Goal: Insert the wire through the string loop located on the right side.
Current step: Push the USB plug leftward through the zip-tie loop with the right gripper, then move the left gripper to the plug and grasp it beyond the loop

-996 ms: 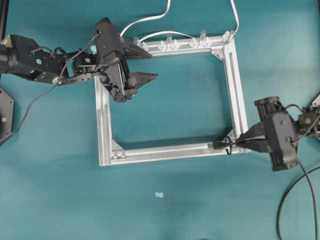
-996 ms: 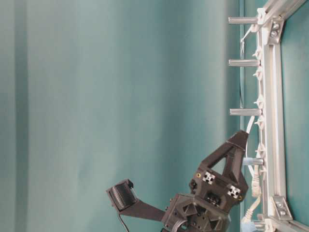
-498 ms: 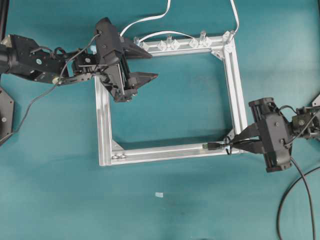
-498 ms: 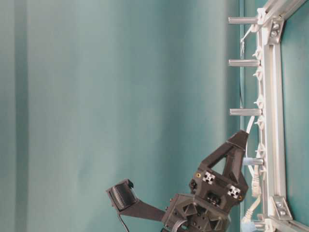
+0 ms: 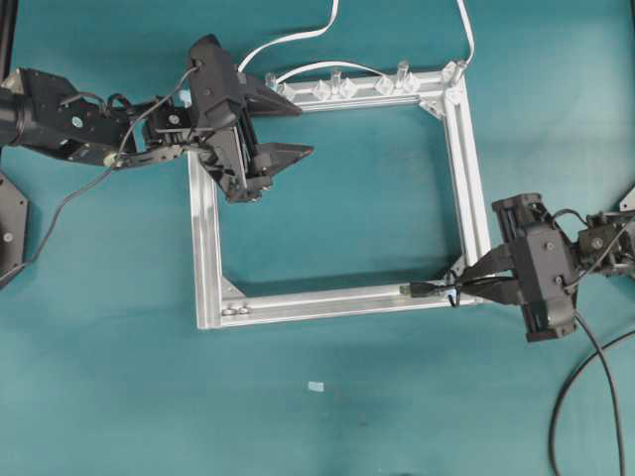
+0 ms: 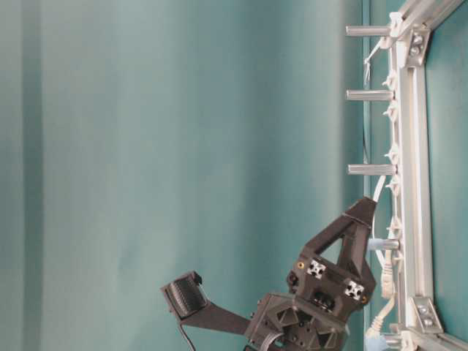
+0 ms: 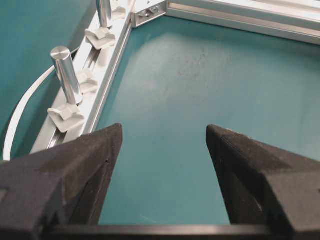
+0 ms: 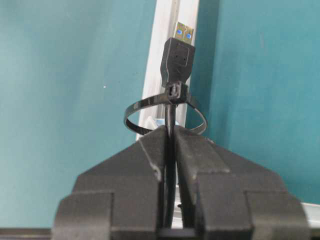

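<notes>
My right gripper (image 8: 170, 131) (image 5: 480, 286) is shut on the wire (image 8: 171, 117), a thin black cable. Its black plug (image 8: 177, 57) (image 5: 422, 290) has a metallic tip and points along the frame's lower bar. The string loop (image 8: 145, 103) (image 5: 453, 295) is a thin black ring at the frame's lower right corner. The cable runs through it just ahead of my fingertips, and the plug lies beyond it. A light-blue tag (image 8: 159, 121) shows behind the ring. My left gripper (image 7: 164, 131) (image 5: 303, 130) hangs open over the frame's upper left corner, with nothing between its fingers.
The aluminium frame (image 5: 203, 228) lies flat on the teal table. Its top bar carries metal posts in clear clips (image 5: 337, 84) (image 7: 65, 75). White cables (image 5: 298, 38) run off the far edge. A small pale scrap (image 5: 316, 386) lies below the frame.
My right gripper has moved a little to the left with the wire, carrying the plug further along the lower bar past the loop. The left arm has stayed still.
</notes>
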`<state>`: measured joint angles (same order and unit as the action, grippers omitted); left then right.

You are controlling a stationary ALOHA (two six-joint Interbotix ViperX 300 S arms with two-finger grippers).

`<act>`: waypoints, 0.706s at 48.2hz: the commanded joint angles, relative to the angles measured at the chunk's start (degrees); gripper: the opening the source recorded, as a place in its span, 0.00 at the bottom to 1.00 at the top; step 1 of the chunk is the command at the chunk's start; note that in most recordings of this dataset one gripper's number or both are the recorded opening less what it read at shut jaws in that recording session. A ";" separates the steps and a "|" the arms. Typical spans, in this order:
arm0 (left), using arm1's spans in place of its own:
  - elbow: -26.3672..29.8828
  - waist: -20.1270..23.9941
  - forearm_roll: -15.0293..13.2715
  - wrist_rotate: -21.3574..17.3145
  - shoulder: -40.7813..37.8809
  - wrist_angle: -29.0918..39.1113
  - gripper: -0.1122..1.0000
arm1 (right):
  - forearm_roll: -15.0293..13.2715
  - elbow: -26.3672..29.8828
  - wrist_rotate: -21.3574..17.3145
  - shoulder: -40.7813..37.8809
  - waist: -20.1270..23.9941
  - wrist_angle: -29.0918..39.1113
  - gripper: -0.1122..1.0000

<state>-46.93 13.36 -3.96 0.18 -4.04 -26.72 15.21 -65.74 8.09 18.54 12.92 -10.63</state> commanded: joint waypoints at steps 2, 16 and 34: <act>0.88 -1.32 0.18 0.18 1.67 -0.26 0.76 | -0.09 0.97 0.00 0.26 -0.09 -0.53 0.16; 1.23 -8.79 0.18 3.34 1.76 -0.26 0.76 | -0.09 0.79 0.00 0.26 0.00 -0.79 0.16; 2.37 -17.31 0.18 14.41 1.76 4.92 0.76 | -0.09 0.70 0.00 0.26 0.00 -0.79 0.16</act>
<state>-46.32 -2.11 -3.96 12.57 -4.04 -23.47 15.21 -65.74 8.09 18.54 12.92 -10.90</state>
